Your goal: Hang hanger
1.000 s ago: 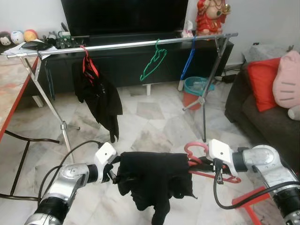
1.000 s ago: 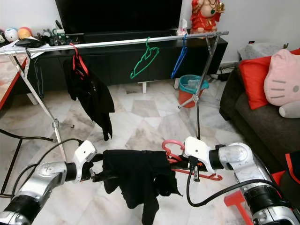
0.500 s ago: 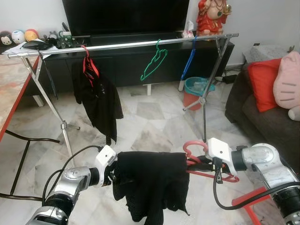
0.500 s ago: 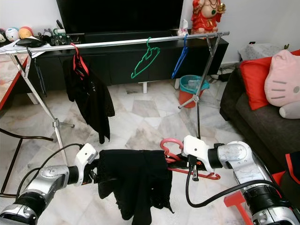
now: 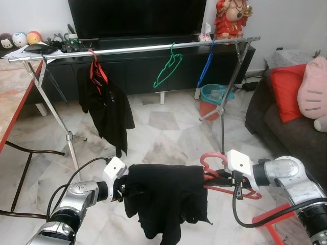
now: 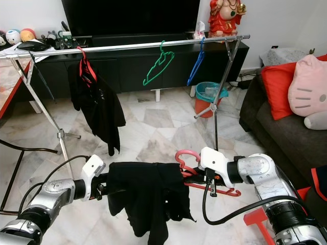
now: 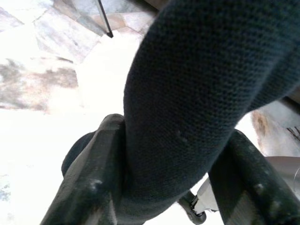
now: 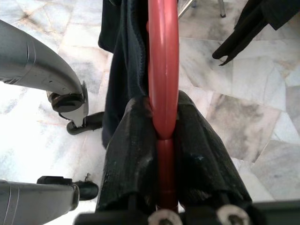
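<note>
A red hanger (image 5: pixel 211 159) is held low in front of me with a black garment (image 5: pixel 166 196) draped over it. My right gripper (image 5: pixel 217 176) is shut on the hanger's red bar (image 8: pixel 162 70), right of the garment. My left gripper (image 5: pixel 124 187) is shut on the garment's left end, and the cloth (image 7: pixel 187 108) bulges between its fingers (image 7: pixel 91 180). Far ahead, the silver rail (image 5: pixel 138 49) spans the room. It carries a red hanger with a black garment (image 5: pixel 104 102), a green hanger (image 5: pixel 167 66) and a blue hanger (image 5: pixel 205 65).
The rail's slanted legs (image 5: pixel 56 120) stand on the marble floor. A teal and red bin (image 5: pixel 213 97) sits behind the right leg. A dark sofa with a red cushion (image 5: pixel 286 89) and a pink plush (image 5: pixel 312 87) is at the right. A red-edged table (image 5: pixel 13 97) is at the left.
The hanging lower part of the black garment has swayed and shifted shape. Both grippers keep their hold and stay nearly in place.
</note>
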You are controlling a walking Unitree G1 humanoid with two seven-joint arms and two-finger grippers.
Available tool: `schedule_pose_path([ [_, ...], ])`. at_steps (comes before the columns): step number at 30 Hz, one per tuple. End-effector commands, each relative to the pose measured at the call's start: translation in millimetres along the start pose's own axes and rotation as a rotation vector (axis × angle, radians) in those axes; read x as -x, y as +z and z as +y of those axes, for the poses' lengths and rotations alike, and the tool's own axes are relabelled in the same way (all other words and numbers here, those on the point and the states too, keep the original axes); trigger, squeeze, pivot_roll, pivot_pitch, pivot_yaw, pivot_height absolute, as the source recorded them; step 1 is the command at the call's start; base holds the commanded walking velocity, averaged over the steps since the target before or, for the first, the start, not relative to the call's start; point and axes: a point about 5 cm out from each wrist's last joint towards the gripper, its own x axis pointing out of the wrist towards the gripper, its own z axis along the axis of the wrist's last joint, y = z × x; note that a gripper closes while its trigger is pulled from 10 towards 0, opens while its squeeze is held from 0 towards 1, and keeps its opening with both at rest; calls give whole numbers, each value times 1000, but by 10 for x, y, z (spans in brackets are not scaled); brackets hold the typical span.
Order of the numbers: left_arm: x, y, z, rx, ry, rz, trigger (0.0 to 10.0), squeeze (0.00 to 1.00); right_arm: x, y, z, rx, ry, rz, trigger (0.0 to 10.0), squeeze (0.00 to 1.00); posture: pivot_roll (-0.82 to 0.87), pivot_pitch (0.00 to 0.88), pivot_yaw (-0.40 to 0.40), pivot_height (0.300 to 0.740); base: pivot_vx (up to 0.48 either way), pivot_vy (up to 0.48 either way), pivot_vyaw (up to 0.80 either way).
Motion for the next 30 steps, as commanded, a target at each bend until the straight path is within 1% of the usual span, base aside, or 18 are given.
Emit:
schedule_pose_path([
  [1,-14,36,4,-13,-15,-1,0,0,47,97,-39,30,-19,-38,0,0,12,0,-38,740,0,0,0],
  [14,-29,39,-23,-18,-54,-3,0,0,38,96,-51,28,-23,-34,0,0,15,0,-41,740,0,0,0],
  [30,-4,64,-7,-25,-61,-18,0,0,17,79,-34,22,-13,-33,0,0,20,0,-41,740,0,0,0],
])
